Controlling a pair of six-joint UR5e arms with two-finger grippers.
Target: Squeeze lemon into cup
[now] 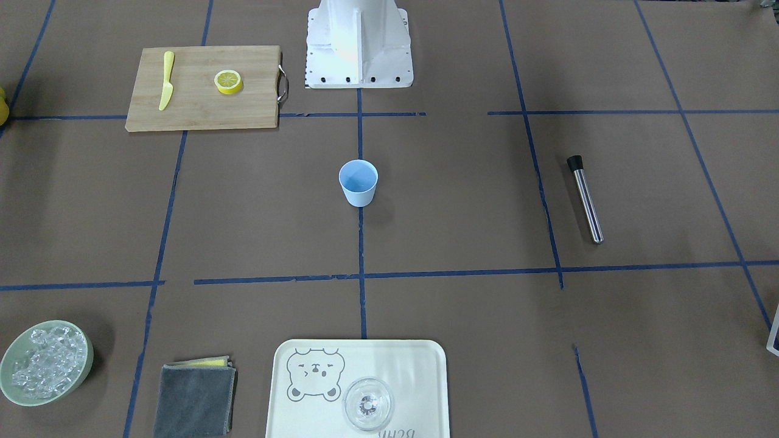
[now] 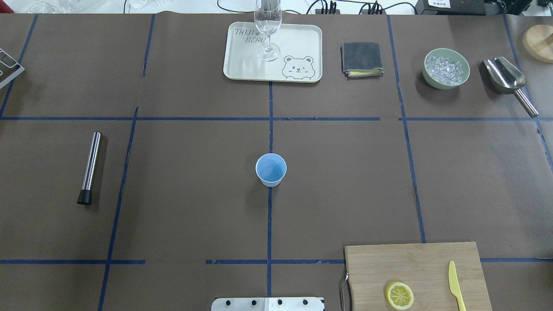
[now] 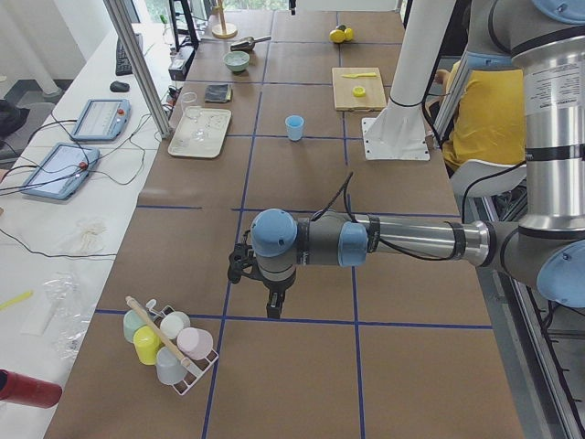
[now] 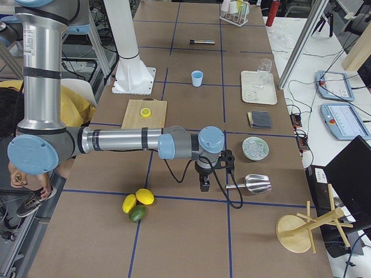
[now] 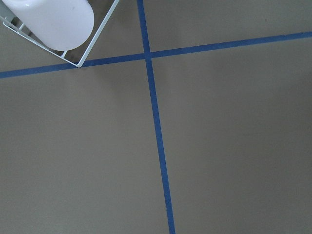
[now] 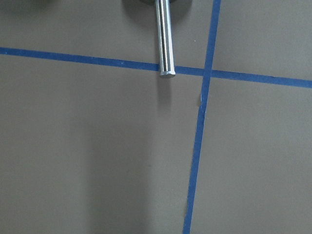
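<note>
**A:** Where is the lemon (image 2: 399, 295) lying?

**B:** Cut face up on the cutting board (image 2: 414, 263), at the lower right of the overhead view, apart from the yellow knife (image 2: 456, 286). The cup (image 2: 271, 169) is standing upright at the centre, well apart from the slice.

**A:** And the arms?

**B:** The left gripper (image 3: 272, 309) and the right gripper (image 4: 204, 185) are hanging over the tabletop, far from both. I cannot tell whether either is open or closed.

**A:** What is worrying you?

**B:** The slice is lying flat, so descending fingers may be skidding it along the board or nudging the knife. The cup looks light, so an off-centre squeeze could be tipping it or dripping juice outside.
</note>
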